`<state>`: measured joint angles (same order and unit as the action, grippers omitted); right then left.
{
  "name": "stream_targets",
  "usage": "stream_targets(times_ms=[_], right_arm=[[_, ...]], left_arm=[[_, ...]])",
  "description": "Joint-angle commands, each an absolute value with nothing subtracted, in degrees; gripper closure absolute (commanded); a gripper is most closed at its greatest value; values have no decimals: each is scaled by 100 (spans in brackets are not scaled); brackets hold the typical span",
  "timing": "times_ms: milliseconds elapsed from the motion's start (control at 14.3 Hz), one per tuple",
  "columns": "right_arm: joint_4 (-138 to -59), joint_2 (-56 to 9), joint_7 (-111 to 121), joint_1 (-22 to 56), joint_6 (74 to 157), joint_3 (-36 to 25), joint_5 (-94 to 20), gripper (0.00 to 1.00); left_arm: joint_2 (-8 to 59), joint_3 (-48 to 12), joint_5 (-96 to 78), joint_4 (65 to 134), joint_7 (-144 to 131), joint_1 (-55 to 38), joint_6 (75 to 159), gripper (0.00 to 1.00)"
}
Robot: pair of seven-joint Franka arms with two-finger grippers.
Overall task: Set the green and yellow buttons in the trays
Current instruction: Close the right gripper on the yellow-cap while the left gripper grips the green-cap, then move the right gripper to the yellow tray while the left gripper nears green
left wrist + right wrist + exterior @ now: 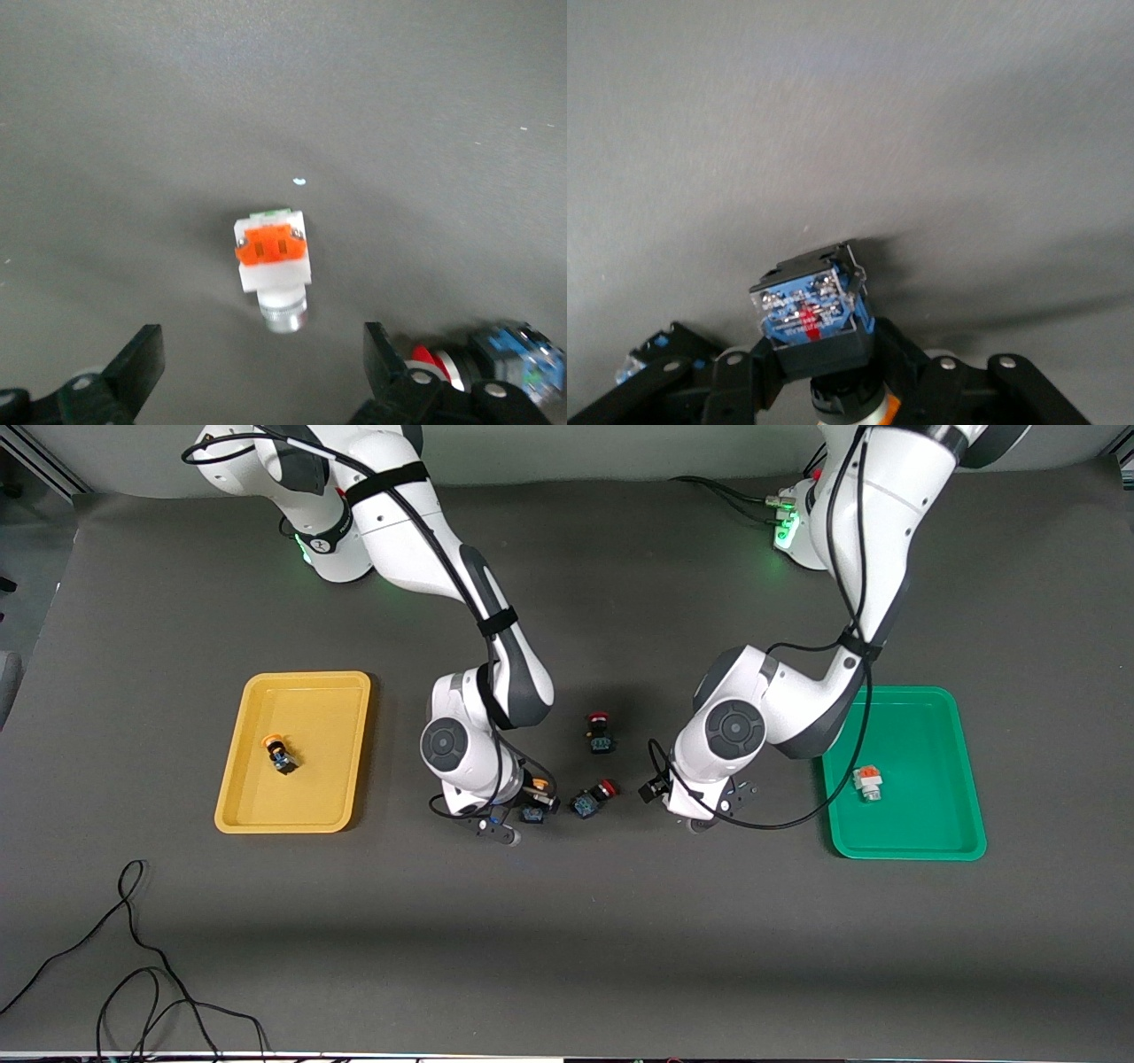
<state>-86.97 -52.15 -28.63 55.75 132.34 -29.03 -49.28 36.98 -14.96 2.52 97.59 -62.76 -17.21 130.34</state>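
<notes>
My right gripper [521,815] is shut on a yellow-capped button with a black-blue body [536,804], low over the mat mid-table. In the right wrist view the body [811,320] sits between the fingers of the right gripper [824,367]. My left gripper [261,372] is open, well above the mat. A white button with an orange block and a silvery head [273,264] lies just ahead of its fingertips. In the front view the left hand [711,808] hides this button. The yellow tray [332,691] holds a yellow-capped button [281,753]. The green tray [921,828] holds a white button [868,782].
Two red-capped black-blue switches lie between the grippers, one [592,799] beside the right gripper and one [600,732] farther from the front camera. The nearer one also shows in the left wrist view [496,359]. A black cable [133,957] lies at the table's front edge.
</notes>
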Motion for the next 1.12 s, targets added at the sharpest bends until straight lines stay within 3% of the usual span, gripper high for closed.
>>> stream_targets(times_ms=[0, 140, 210, 421, 491, 561, 701, 841, 1051], right_arm=[[-8403, -4941, -2524, 5186, 12238, -3084, -4948, 100], [-8402, -4616, -2138, 5142, 11404, -3592, -4852, 100], [-8420, -4414, -1779, 5150, 10860, -3943, -4712, 100], [-8962, -3633, -680, 5246, 9574, -4822, -4430, 100], [-9426, -3273, -364, 5386, 9502, -5034, -4134, 100], [-9857, -2956, -134, 5588, 9527, -5201, -3705, 100], [-10562, -2533, -53, 5984, 9528, -5710, -3000, 100], [-11273, -2356, 619, 5994, 9589, -6124, -2804, 100], [-12310, -2364, 2210, 5907, 10438, -6749, -2830, 100]], left_arm=[[4016, -1380, 571, 9615, -6565, -1811, 13305, 0], [4122, -1345, 624, 9607, -6592, -1811, 13403, 5], [4148, -1336, 633, 9606, -6592, -1811, 13456, 16], [4131, -1318, 633, 9589, -6609, -1802, 13456, 75], [4105, -1327, 633, 9571, -6653, -1802, 13430, 88], [4087, -1318, 633, 9563, -6662, -1793, 13395, 96], [4035, -1318, 624, 9379, -6645, -1758, 13281, 97], [3684, -1345, 580, 9029, -6592, -1653, 12564, 100], [3245, -1380, 449, 8482, -5937, -1609, 11402, 100]])
